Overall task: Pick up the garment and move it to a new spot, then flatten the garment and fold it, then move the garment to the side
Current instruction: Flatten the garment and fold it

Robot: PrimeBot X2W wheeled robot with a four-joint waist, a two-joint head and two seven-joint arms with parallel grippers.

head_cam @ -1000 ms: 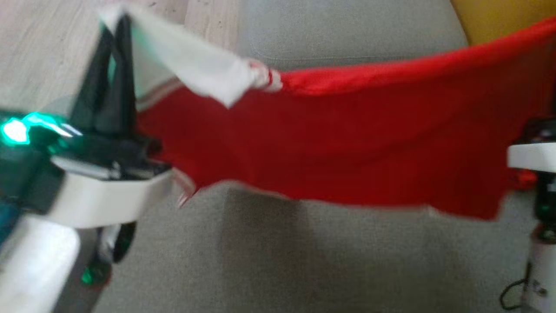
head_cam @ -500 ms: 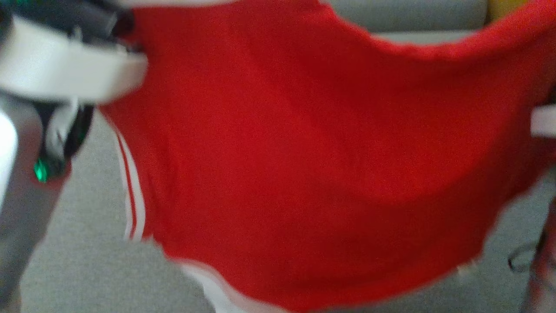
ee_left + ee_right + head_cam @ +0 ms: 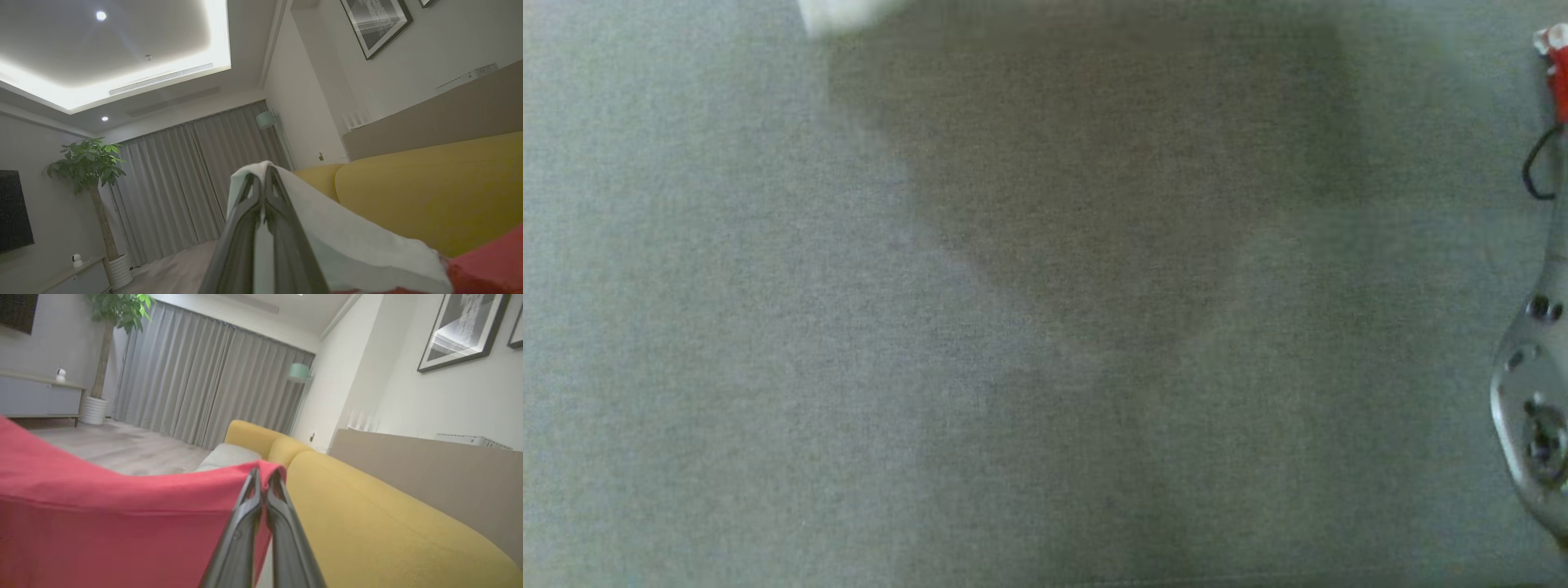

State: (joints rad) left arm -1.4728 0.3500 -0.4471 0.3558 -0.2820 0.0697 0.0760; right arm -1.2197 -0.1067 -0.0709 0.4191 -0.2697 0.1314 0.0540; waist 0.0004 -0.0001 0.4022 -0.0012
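Observation:
The garment is red with a white part. In the left wrist view my left gripper (image 3: 264,171) is shut on the white part of the garment (image 3: 347,245), held up in the air, with red cloth at the lower right. In the right wrist view my right gripper (image 3: 263,475) is shut on the top edge of the red garment (image 3: 102,514), which hangs stretched away to the left. The head view catches a small red scrap of the garment (image 3: 1558,82) at the right edge and a dark shadow on the grey seat (image 3: 686,327).
A yellow sofa back (image 3: 367,522) runs beside and beyond both grippers. The grey seat cushion lies below. A pale arm link (image 3: 1535,392) with a black cable stands at the head view's right edge. A potted plant (image 3: 88,163), curtains and wooden floor lie further off.
The head view has shifted a lot. The red garment, spread across it before, has gone out of the top, leaving grey seat and a shadow. Both grips stay shut.

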